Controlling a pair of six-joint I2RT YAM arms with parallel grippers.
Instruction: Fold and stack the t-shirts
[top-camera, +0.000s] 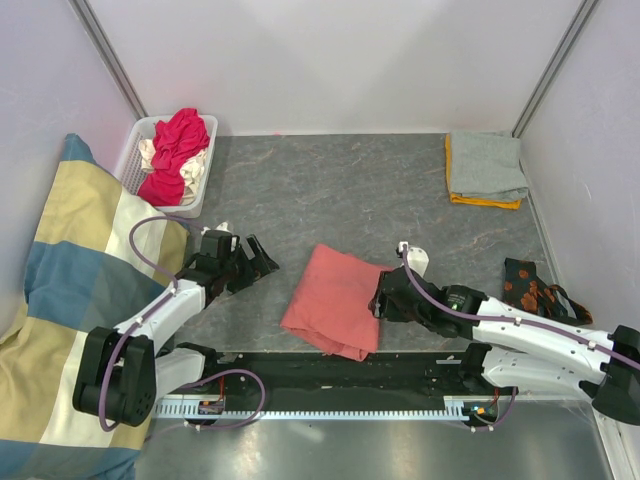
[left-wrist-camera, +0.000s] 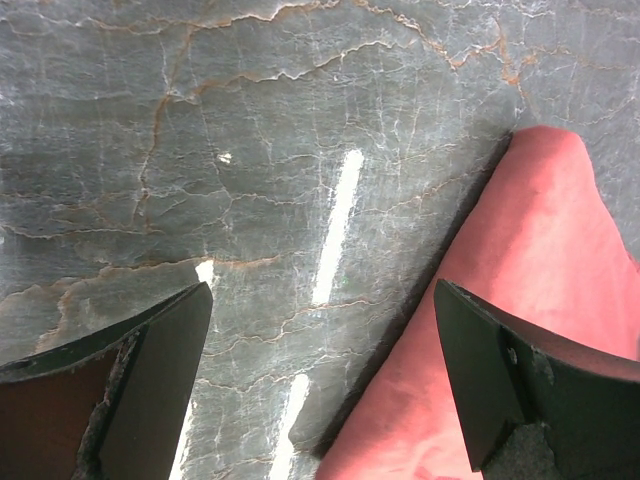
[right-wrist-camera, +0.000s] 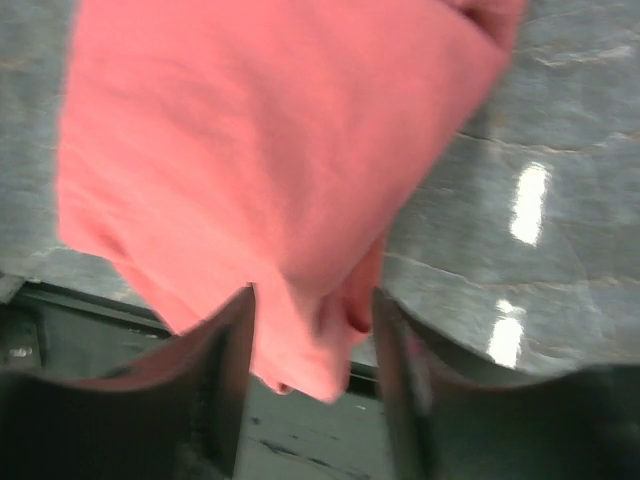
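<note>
A salmon-pink t-shirt (top-camera: 335, 300) lies folded on the grey table near the front edge, its near corner over the black rail. My left gripper (top-camera: 262, 262) is open and empty, just left of the shirt; in the left wrist view (left-wrist-camera: 325, 400) the shirt's edge (left-wrist-camera: 530, 260) lies under the right finger (left-wrist-camera: 520, 390). My right gripper (top-camera: 385, 298) is at the shirt's right edge. In the blurred right wrist view its jaws (right-wrist-camera: 310, 400) stand apart with a fold of the shirt (right-wrist-camera: 270, 150) between them. A grey tee on an orange one (top-camera: 486, 168) is stacked at the back right.
A white lattice basket (top-camera: 135, 160) at the back left holds magenta-red (top-camera: 178, 150) and cream tees. A big striped cushion (top-camera: 60, 300) fills the left side. A dark floral cloth (top-camera: 535, 288) lies at the right by the right arm. White walls enclose the table.
</note>
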